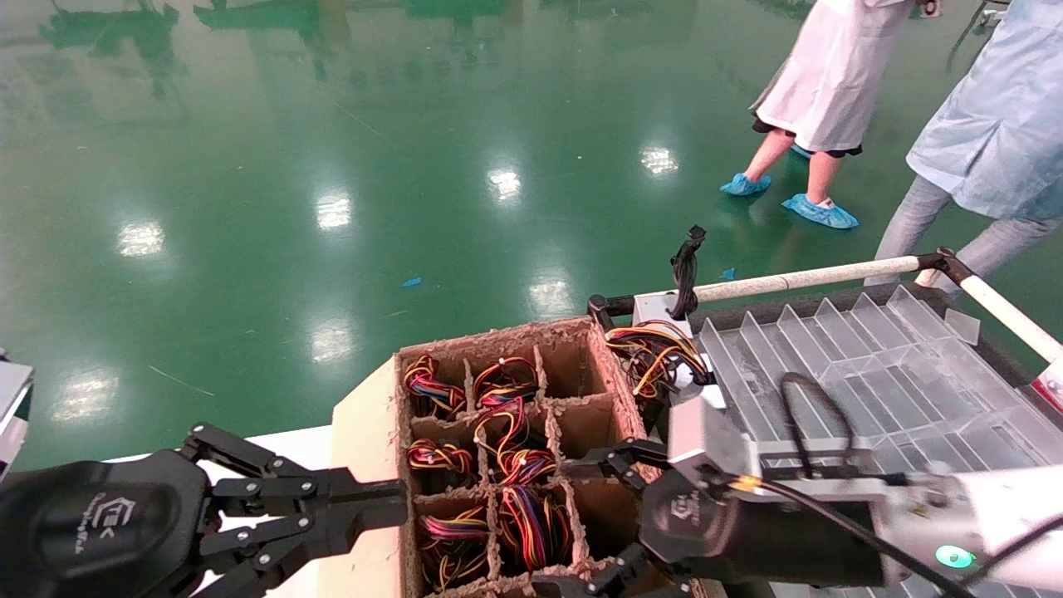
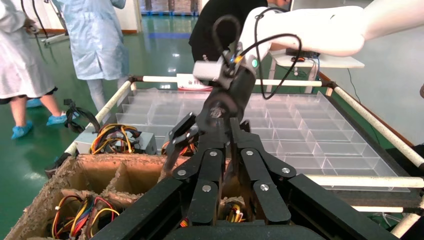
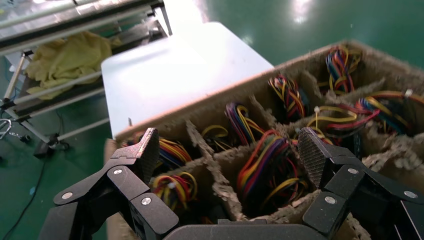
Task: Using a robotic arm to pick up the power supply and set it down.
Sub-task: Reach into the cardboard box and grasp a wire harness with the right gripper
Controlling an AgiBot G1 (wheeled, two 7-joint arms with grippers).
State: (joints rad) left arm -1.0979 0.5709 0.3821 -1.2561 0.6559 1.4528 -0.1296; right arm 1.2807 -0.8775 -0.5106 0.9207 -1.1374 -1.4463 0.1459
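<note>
A cardboard box [image 1: 365,432] with paper dividers holds several power supplies, seen as looped red, yellow, orange and purple wire bundles. My right gripper [image 1: 585,523] hovers open over the box's near right side. In the right wrist view its fingers [image 3: 312,152] straddle a cell holding one power supply [image 3: 270,170], without touching it. Another power supply [image 1: 656,353] lies outside the box, at the edge of the clear tray [image 1: 897,374]. My left gripper [image 1: 399,505] is shut and empty, level with the box's left wall; in its wrist view it [image 2: 225,124] points towards the right arm [image 2: 230,85].
The clear plastic divider tray sits on a cart with white rails [image 1: 797,278]. A white table [image 3: 175,70] stands left of the box, with a yellow cloth [image 3: 70,57] on a rack beyond it. Three people [image 1: 822,75] stand on the green floor around the cart.
</note>
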